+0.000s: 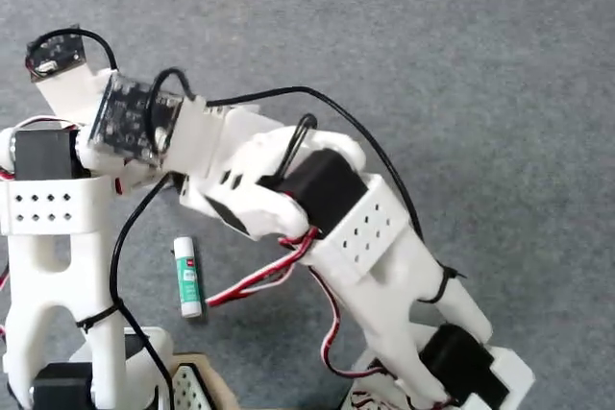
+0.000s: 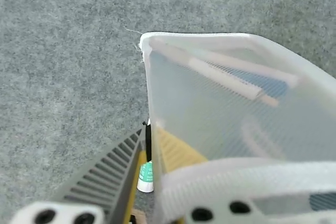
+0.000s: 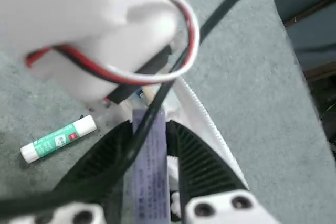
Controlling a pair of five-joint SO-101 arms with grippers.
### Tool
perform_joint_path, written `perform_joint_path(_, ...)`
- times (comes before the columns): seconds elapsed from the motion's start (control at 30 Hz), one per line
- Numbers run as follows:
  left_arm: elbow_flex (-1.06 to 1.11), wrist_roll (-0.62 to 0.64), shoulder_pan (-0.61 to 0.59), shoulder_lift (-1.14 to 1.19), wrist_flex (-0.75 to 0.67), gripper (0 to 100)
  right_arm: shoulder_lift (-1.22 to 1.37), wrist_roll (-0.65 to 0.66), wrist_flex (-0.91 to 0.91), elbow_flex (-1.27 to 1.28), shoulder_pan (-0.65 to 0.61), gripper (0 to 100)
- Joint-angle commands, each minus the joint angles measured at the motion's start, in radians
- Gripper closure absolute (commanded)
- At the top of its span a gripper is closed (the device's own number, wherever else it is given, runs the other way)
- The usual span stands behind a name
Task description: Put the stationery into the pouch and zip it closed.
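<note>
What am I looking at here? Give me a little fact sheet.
Left gripper: shut on translucent white mesh pouch, at its edge
Inside pouch: white pens
Right gripper: holds pale purple flat item beside the pouch
Loose: white glue stick with green label, lying on grey carpeted table

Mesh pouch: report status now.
Left gripper shut on translucent white mesh pouch, pens inside. Right gripper shut on flat lilac item beside pouch. Outside: green-and-white glue stick loose on grey table.

Overhead, close wrist views; shared glue stick (image 1: 187,277)
</note>
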Motion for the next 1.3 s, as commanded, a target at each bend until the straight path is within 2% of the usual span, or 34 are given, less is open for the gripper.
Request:
perform_joint_path(0.0, 0.047, 0.006, 0.005, 0.011, 0.009, 97, -0.041, 0.11, -0.051, 0.047, 0.025, 98.5)
perform_joint_path(0.13, 0.079, 0.005, 0.01, 0.009, 0.009, 97, -0.067, 0.173, -0.077, 0.096, 0.026, 98.5)
perform_joint_path(0.33, 0.084, 0.005, 0.012, 0.0, 0.009, 97, -0.077, 0.175, -0.08, 0.102, 0.026, 98.5)
perform_joint_path(0.53, 0.087, 0.003, 0.013, -0.002, 0.023, 97, -0.076, 0.172, -0.115, 0.122, 0.115, 98.4)
perform_joint_path(1.07, 0.088, 0.003, 0.013, -0.002, 0.023, 97, -0.082, 0.173, -0.167, 0.107, 0.124, 98.5)
perform_joint_path(1.27, 0.088, 0.003, 0.007, -0.002, 0.023, 97, -0.096, 0.172, -0.143, 0.058, 0.167, 98.5)
